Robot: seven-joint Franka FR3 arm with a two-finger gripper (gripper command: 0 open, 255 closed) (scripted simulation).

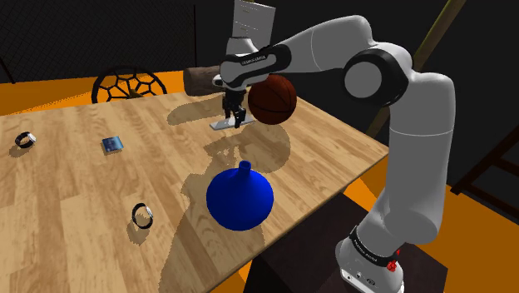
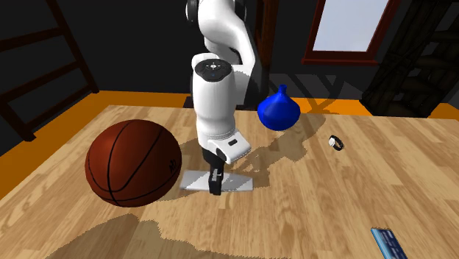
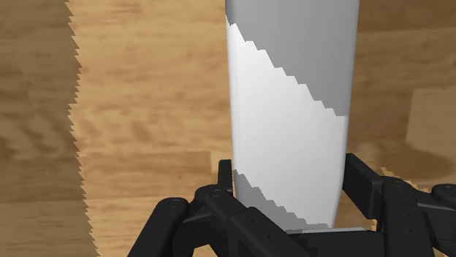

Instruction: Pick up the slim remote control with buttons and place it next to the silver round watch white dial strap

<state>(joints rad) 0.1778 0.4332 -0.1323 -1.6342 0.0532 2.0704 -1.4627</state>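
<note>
We find the remote (image 2: 237, 182), a slim pale grey slab, lying flat on the wooden table (image 2: 331, 199), just beside the basketball (image 2: 132, 163) and apart from it. No buttons can be made out on it.

The gripper (image 2: 215, 185) stands upright over the remote's middle. In the wrist view the gripper (image 3: 292, 171) straddles the remote (image 3: 289, 109). Its two fingers (image 3: 225, 179) are spread to the slab's width, and each one lies against a long edge. We judge that it has clasped the remote, which rests on the table.

In the shoulder view the gripper (image 1: 235, 112) and remote (image 1: 221, 125) sit at the far side of the table (image 1: 75, 191), next to the basketball (image 1: 273, 100).

A blue vase (image 1: 239, 198) stands near the table's front edge. One watch (image 1: 143, 216) lies to the vase's left in that view. A second watch (image 1: 26, 140) lies well apart, near the table's left end. We cannot tell either dial's colour. A small blue item (image 1: 112, 145) lies between the two watches.
</note>
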